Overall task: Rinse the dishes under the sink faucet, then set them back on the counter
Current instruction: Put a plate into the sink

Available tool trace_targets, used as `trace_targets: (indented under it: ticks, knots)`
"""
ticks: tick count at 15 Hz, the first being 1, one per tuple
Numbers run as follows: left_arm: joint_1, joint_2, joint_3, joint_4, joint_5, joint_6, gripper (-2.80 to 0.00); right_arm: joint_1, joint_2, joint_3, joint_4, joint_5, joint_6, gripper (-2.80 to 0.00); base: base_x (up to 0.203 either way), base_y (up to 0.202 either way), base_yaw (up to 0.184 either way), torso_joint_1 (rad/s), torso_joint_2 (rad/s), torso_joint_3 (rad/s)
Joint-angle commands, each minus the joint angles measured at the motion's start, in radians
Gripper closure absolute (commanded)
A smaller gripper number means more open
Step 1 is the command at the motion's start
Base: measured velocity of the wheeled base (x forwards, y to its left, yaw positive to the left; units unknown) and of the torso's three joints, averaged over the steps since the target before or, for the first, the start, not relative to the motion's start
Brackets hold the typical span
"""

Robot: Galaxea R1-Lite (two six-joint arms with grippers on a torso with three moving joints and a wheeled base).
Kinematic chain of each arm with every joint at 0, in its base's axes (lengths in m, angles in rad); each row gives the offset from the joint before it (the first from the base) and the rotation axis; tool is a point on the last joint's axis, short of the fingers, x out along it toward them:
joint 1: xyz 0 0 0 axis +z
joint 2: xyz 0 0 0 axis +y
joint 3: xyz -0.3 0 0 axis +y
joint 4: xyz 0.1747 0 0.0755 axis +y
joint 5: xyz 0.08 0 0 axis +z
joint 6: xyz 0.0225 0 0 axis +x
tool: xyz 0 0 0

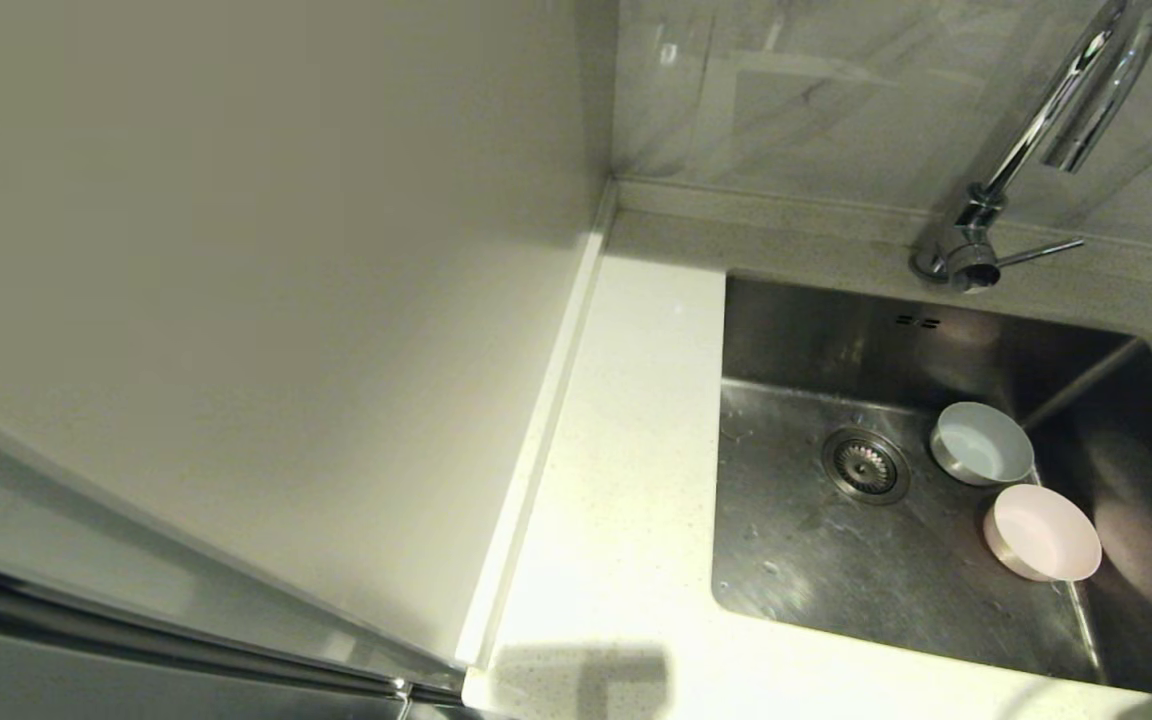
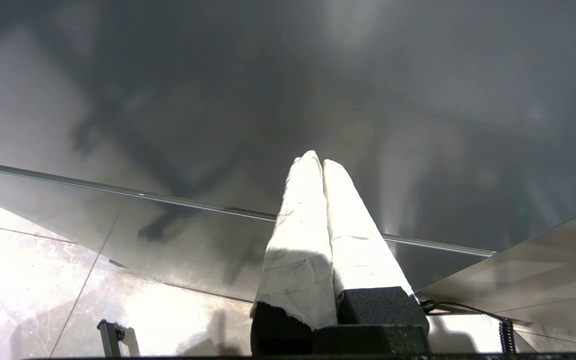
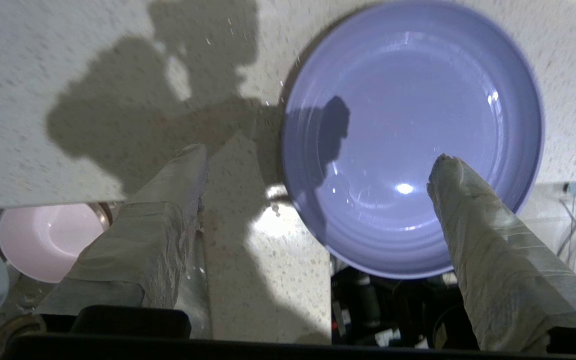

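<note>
The pale blue-grey bowl (image 1: 981, 443) and the pale pink bowl (image 1: 1041, 532) stand upright in the steel sink (image 1: 816, 570), to the right of the drain strainer (image 1: 865, 464). The chrome faucet (image 1: 1066, 100) rises behind the basin, its lever (image 1: 1036, 252) pointing right. No water runs. Neither arm shows in the head view. My right gripper (image 3: 316, 164) hangs open above the lilac plate (image 3: 413, 135), which lies on the white counter (image 3: 43, 60) with its rim overhanging the edge. One finger (image 3: 463, 200) is over the plate, the other (image 3: 168, 200) beside it. My left gripper (image 2: 318, 161) is shut and empty.
A tall pale panel (image 1: 236, 250) and a steel-faced appliance (image 1: 86, 620) stand left of the counter (image 1: 626, 450). Grey marbled wall tile (image 1: 836, 90) runs behind the sink. The left gripper faces a dark glossy surface (image 2: 288, 75) above floor tiles (image 2: 28, 280). Dark hardware (image 3: 383, 310) shows below the counter edge.
</note>
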Motion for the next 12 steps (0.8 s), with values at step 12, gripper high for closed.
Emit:
trace_targets:
  ticks: [12]
  knots:
    - [0.000, 0.000, 0.003, 0.000, -0.001, 0.000, 0.00, -0.027, 0.139, 0.031, 0.003, 0.127, 0.054, -2.80, 0.000, 0.000, 0.000, 0.000, 0.00, 0.000]
